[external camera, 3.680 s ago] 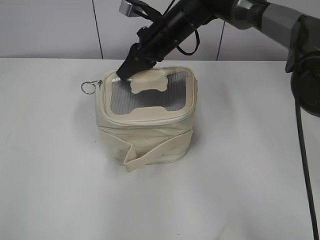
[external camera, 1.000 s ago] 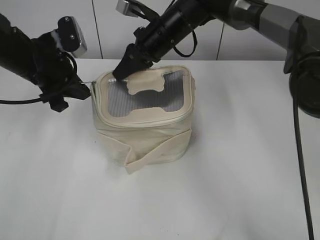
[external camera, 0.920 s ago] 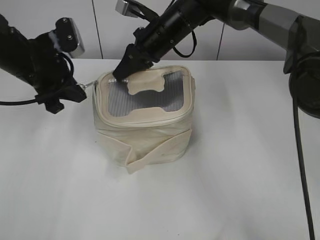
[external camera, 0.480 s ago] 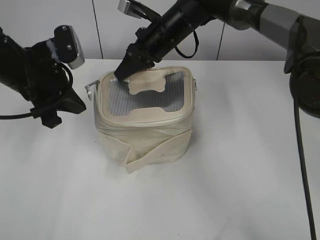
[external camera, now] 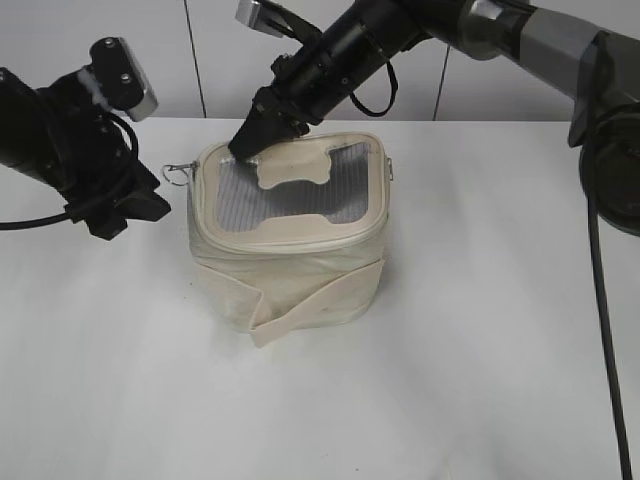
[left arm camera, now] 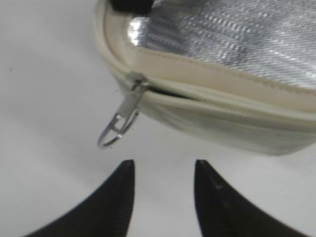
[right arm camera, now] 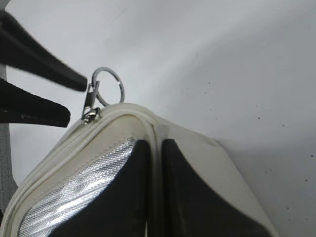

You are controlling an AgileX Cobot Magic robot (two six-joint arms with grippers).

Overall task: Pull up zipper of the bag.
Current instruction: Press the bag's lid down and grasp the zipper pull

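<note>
The bag (external camera: 290, 240) sat a little left of centre in the exterior view, lid up, on the white table (external camera: 450, 380). The right gripper (external camera: 247, 146) pressed on the lid's rear left corner, its jaws nearly together and pinching the lid's rim (the right wrist view showed the cream edge between the two black fingers). The left gripper (left arm camera: 163, 170) hung at the bottom of its wrist view with its jaws apart and empty, just short of the ring pull (left arm camera: 112, 134) that dangled from the zipper (left arm camera: 207, 94) at the bag's upper left corner. The step in hand looked like the approach to the pull. Next, the left fingers would need to advance around the ring, close on it, then draw it along the rim.
</note>
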